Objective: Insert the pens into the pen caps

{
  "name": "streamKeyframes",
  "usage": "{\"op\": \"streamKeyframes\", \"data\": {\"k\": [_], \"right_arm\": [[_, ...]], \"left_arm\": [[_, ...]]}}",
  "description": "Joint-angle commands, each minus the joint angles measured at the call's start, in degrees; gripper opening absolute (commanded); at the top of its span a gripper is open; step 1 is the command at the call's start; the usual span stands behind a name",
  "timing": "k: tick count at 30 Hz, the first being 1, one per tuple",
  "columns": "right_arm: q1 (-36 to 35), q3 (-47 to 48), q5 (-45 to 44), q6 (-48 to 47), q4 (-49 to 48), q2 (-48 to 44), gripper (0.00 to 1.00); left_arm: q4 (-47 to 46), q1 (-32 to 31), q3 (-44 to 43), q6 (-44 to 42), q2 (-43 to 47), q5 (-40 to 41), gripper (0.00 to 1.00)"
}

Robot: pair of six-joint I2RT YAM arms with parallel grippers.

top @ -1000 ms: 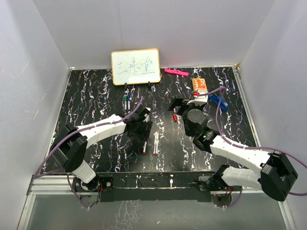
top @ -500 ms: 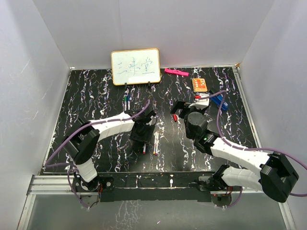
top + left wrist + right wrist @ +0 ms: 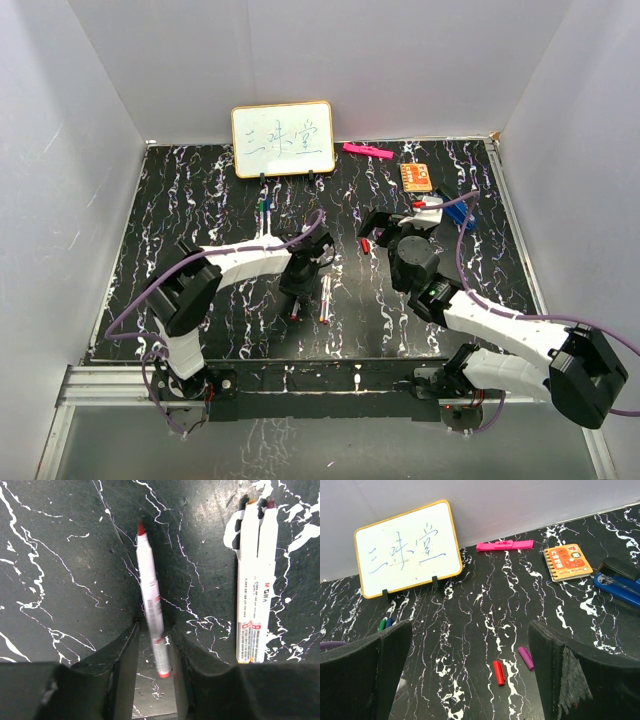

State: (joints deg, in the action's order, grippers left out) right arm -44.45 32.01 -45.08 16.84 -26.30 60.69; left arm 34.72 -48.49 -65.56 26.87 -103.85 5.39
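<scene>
Red-tipped pen [image 3: 148, 580] inside left claw [image 3: 155, 630], perhaps touching.

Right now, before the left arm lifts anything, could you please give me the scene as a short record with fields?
left gripper: jaws either side of the red-tipped pen, narrow gaps showing, not yet pinching
red-tipped pen: flat on the table, uncapped
two pens: side by side, touching, to the right in the left wrist view
right gripper: wide open, holding nothing
red cap: loose on the table, ahead of the right gripper
purple cap: near the red cap, not touching it
</scene>
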Motion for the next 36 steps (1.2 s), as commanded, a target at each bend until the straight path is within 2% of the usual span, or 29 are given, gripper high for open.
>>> {"op": "streamKeyframes", "data": {"k": [1, 7, 13, 21, 28, 33, 34, 35, 36], "right_arm": [[0.2, -0.4, -0.4, 0.1, -3.2, -1.2, 0.98], [0.4, -0.6, -0.4, 0.4, -3.3, -1.2, 0.98], [0.4, -1.0, -1.1, 0.3, -3.4, -2.0, 0.98], [0.7, -0.8, -1.0, 0.0, -2.0, -0.9, 0.98], [1.1, 1.2, -3.3, 2.1, 2.9, 1.7, 0.95], [2.7, 3.3, -1.7, 2.7, 4.5, 4.6, 0.83], [3.3, 3.8, -0.8, 3.0, 5.4, 5.3, 0.73], [4.5, 4.4, 0.3, 3.4, 6.4, 6.1, 0.6], [5.3, 5.3, 1.7, 3.9, 7.3, 6.9, 0.54]], "left_arm": [[2.6, -0.3, 1.3, -0.1, -5.0, 1.3, 0.24], [3.0, -0.3, 2.0, -1.6, -8.4, 1.9, 0.09], [1.2, -0.3, 3.7, -1.9, -11.3, 0.6, 0.01], [-0.3, -0.2, 5.3, -2.8, -11.5, 1.3, 0.0], [0.7, -0.2, 5.6, -2.5, -2.8, 2.9, 0.0], [3.6, -0.3, 2.5, -3.0, 4.2, 4.8, 0.0], [4.0, -0.3, 2.0, -2.9, 5.4, 4.9, 0.0], [4.2, -0.3, 1.7, -2.7, 6.7, 4.9, 0.0], [4.4, -0.2, 1.3, -2.6, 7.7, 4.9, 0.0]]}}
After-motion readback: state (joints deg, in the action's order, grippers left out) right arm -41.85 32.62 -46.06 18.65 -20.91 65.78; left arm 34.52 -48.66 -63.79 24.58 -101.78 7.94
